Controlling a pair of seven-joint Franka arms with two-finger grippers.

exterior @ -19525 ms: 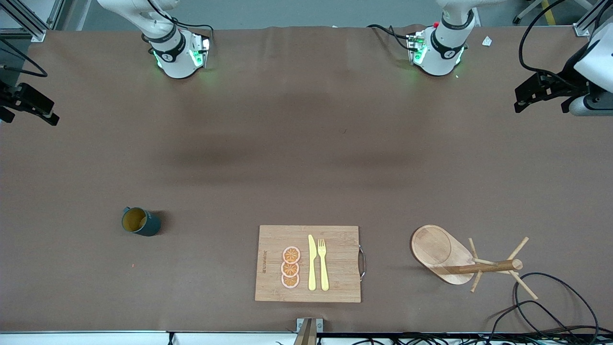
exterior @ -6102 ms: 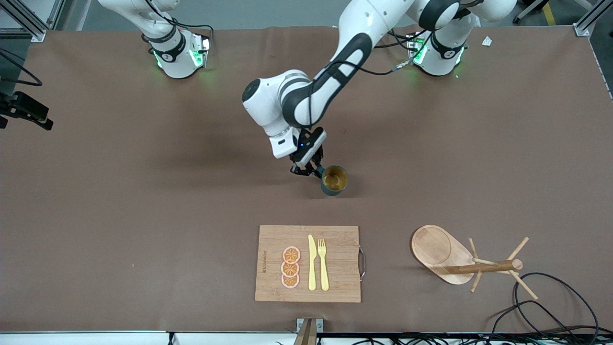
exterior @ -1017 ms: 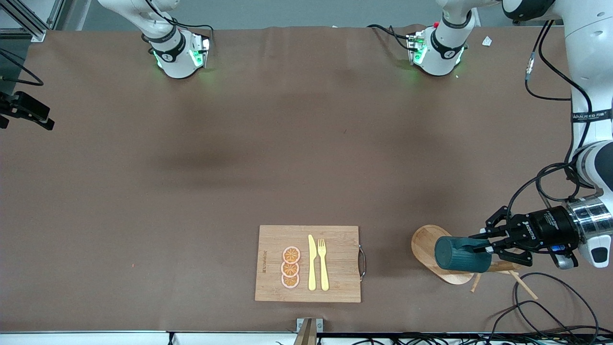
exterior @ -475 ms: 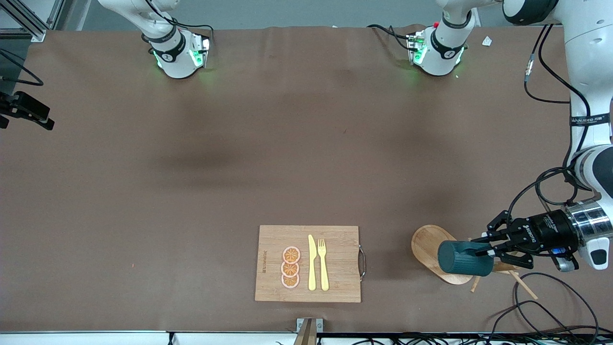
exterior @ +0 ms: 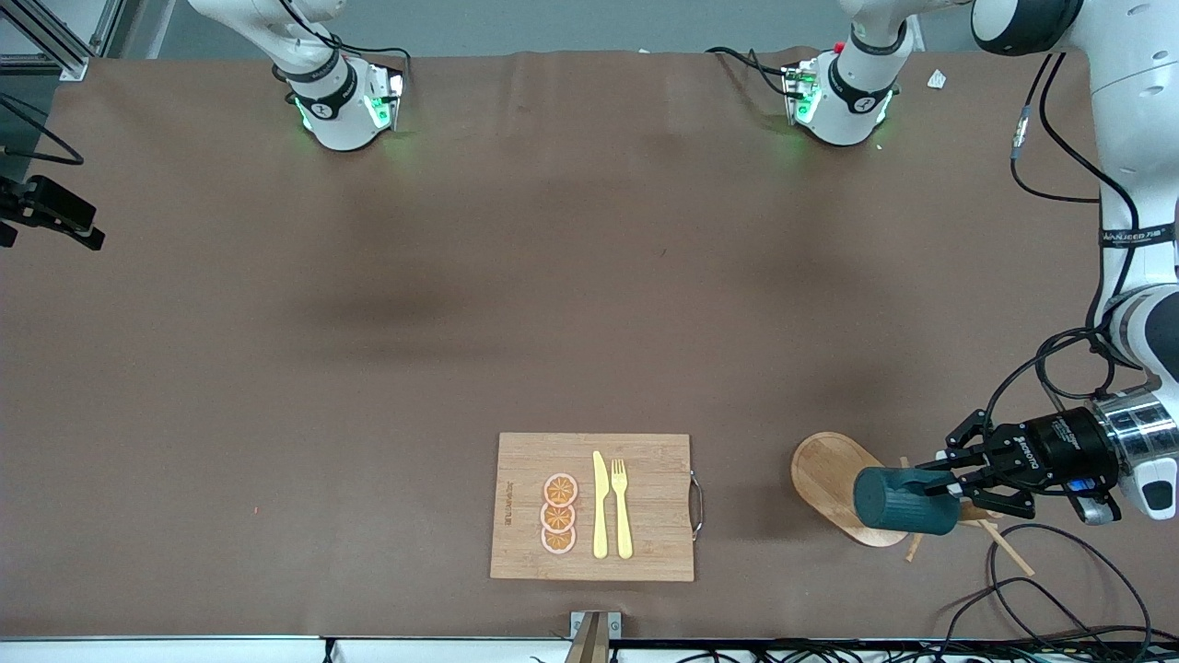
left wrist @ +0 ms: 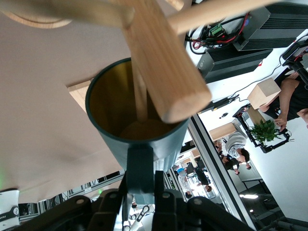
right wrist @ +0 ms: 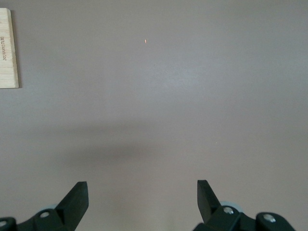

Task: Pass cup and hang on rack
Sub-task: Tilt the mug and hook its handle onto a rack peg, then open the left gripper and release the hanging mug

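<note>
The dark teal ribbed cup point(exterior: 898, 502) is held on its side over the light wooden rack, above the oval base point(exterior: 822, 468), with its mouth toward the post. My left gripper point(exterior: 949, 483) is shut on the cup's handle. In the left wrist view the cup point(left wrist: 120, 144) shows its yellowish inside, the gripper point(left wrist: 140, 185) clamps the handle, the round post point(left wrist: 163, 72) crosses the rim and a thin peg point(left wrist: 139, 91) reaches into the mouth. My right gripper point(right wrist: 142, 199) is open and empty over bare table; it waits at the edge of the right arm's end point(exterior: 64, 221).
A bamboo cutting board point(exterior: 520, 460) with orange slices, a yellow knife and a fork lies near the front edge at mid table. Black cables point(exterior: 1059, 571) loop on the table next to the rack, nearer the front camera. The rack's pegs point(exterior: 1004, 548) stick out beside the cup.
My left gripper has carried the cup a little toward the left arm's end of the table, farther along the rack's post. The right arm has not moved.
</note>
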